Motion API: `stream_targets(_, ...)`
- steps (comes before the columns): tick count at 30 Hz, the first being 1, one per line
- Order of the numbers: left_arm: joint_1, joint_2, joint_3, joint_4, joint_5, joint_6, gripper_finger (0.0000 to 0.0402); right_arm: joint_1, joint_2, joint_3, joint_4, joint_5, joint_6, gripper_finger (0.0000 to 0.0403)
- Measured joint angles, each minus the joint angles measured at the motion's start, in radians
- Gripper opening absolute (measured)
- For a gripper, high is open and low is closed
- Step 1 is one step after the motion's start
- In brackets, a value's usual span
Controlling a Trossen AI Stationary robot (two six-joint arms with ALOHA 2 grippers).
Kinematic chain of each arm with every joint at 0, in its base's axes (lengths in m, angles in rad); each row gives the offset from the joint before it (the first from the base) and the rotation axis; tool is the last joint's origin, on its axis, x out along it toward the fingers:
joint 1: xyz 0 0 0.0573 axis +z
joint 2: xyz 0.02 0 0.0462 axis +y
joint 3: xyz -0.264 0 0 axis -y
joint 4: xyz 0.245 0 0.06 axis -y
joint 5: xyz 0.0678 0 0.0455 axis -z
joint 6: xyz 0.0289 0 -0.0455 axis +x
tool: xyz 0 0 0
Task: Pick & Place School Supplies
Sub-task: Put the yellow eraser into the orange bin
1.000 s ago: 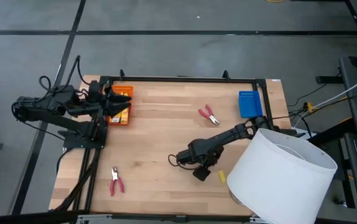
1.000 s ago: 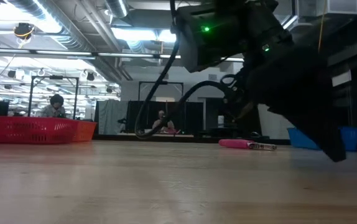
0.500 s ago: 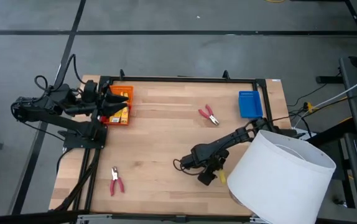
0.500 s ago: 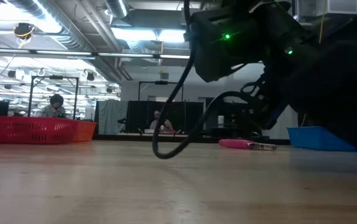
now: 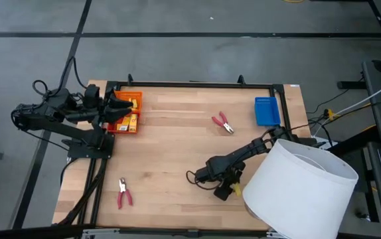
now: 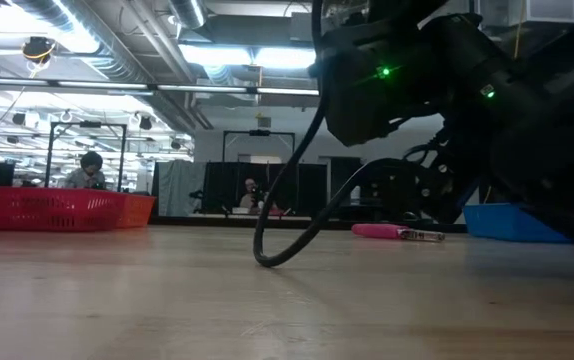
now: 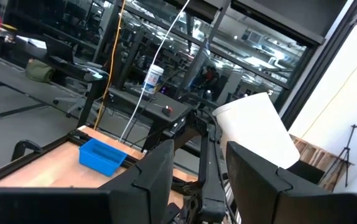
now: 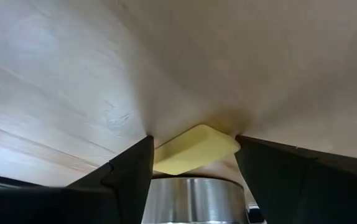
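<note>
A small yellow block (image 8: 194,149) lies flat on the wood near the table's near right, between the fingers of my right gripper (image 5: 226,190), which slants down onto it. My left gripper (image 5: 115,108) hovers open above the orange tray (image 5: 135,97) at the far left; two yellow packs (image 5: 129,122) lie in that tray. One pair of red-handled pliers (image 5: 223,122) lies at the far middle, and another pair (image 5: 123,193) lies near the left front edge. My right gripper has the yellow block between its two fingers (image 8: 125,171), one finger at each end (image 8: 231,144) of the block. The fingers slant down from the far side. The block rests flat on the table.
A big white cylinder (image 5: 301,190) stands right beside my right gripper on the near right. A blue tray (image 5: 266,111) sits at the far right. A dark cable (image 6: 272,250) from my right arm loops down onto the table. Open wood spans the table's middle.
My right gripper has gone down and toward the table's near right, up to the yellow block by the white cylinder. Its cable has sagged down onto the table.
</note>
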Motion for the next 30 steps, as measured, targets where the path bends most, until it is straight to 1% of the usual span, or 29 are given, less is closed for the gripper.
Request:
stream_targets(4,0.0,0.0,0.0,0.003,-0.002,-0.007,0.0143,0.002,0.0,-0.002,0.011,-0.007,0.004,0.0225)
stream_targets(7,0.0,0.0,0.0,0.003,-0.008,-0.007,0.0143,0.002,0.0,-0.002,0.012,-0.007,0.004,0.0207)
stream_targets(10,0.0,0.0,0.0,0.003,-0.009,-0.007,0.0143,0.002,0.0,-0.002,0.013,-0.007,0.004,0.0172)
stream_targets(15,0.0,0.0,0.0,0.003,-0.009,-0.007,0.0143,0.002,-0.002,-0.002,0.015,-0.006,-0.002,0.0103)
stream_targets(18,0.0,0.0,0.0,0.003,-0.009,-0.007,0.0143,-0.001,-0.014,-0.002,0.021,0.01,-0.012,0.0075)
stream_targets(21,0.0,0.0,0.0,0.003,-0.012,-0.006,0.0143,-0.013,-0.037,-0.002,0.038,0.05,-0.007,0.007)
stream_targets(25,0.0,0.0,0.0,0.003,-0.022,0.0,0.0143,-0.051,-0.081,-0.002,0.035,0.114,0.017,0.0079)
stream_targets(30,0.0,0.0,0.0,0.003,-0.03,0.003,0.0143,-0.107,-0.127,-0.002,0.035,0.173,0.019,0.008)
